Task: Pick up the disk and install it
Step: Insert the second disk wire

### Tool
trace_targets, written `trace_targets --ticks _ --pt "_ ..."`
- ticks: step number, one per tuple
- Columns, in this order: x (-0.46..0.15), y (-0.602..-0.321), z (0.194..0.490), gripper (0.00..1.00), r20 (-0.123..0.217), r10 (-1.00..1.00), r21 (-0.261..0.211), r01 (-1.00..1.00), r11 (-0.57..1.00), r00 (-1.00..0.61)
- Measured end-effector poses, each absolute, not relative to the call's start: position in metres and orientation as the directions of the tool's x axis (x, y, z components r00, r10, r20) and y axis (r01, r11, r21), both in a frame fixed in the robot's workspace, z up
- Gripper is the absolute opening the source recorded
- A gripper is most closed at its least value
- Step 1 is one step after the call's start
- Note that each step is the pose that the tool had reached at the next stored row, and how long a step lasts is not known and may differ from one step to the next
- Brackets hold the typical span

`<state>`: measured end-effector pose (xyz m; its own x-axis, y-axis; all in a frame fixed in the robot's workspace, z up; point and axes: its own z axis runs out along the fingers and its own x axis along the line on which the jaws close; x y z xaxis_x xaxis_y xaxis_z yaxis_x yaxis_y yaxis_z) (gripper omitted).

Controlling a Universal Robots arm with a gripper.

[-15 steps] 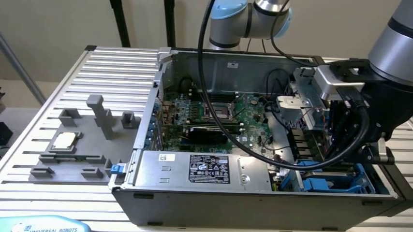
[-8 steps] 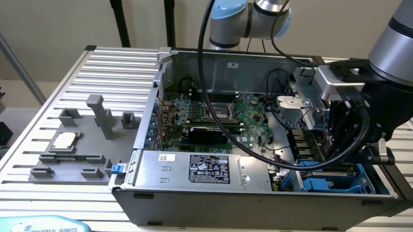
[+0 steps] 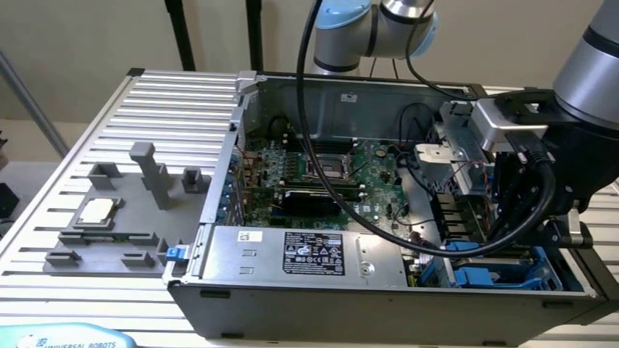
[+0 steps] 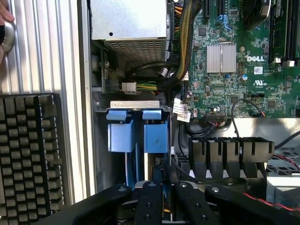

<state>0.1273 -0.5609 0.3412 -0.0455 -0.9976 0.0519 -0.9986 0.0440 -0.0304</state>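
The gripper [image 4: 161, 199], nearest the wrist camera, has its black fingers drawn close around the disk [image 4: 159, 176], mostly hidden between them above the blue drive bay [image 4: 137, 131]. At the exterior view's right, the arm [image 3: 590, 80] reaches down into the computer case [image 3: 387, 290], its lower corner cut off.

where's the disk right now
The disk sits in the drive bay at the case's front corner, on the exterior view's right, beside the power supply and right under the end effector.
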Motion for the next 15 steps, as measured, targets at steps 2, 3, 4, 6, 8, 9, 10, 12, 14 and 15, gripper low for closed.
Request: trace_targets --ticks 2,3,4,6,8,9,10,12,14,15 --pt "0.1273 -0.5609 0.3409 0.16 0.052 -0.998 -0.03 -0.999 0.044 -0.045" --pt "0.1273 -0.5609 0.3407 0.16 0.052 -0.998 -0.03 -0.999 0.044 -0.046" --pt "0.1273 -0.5608 0.3405 0.16 0.052 -0.998 -0.03 -0.999 0.044 -0.045" --pt "0.1273 -0.5607 0.3403 0.16 0.052 -0.998 -0.03 -0.999 0.044 -0.046" --pt "0.1273 -0.5607 0.3398 0.16 0.052 -0.998 -0.03 -0.999 0.044 -0.046" --pt "0.1273 -0.5607 0.3393 0.16 0.052 -0.998 -0.03 -0.999 0.044 -0.045" --pt "0.1273 -0.5607 0.3387 0.16 0.053 -0.998 -0.031 -0.999 0.044 -0.045" --pt "0.1273 -0.5607 0.3377 0.16 0.052 -0.998 -0.03 -0.999 0.044 -0.045" --pt "0.1273 -0.5607 0.3373 0.16 0.052 -0.998 -0.03 -0.999 0.044 -0.046" --pt "0.1273 -0.5607 0.3373 0.16 0.052 -0.998 -0.03 -0.999 0.044 -0.046"
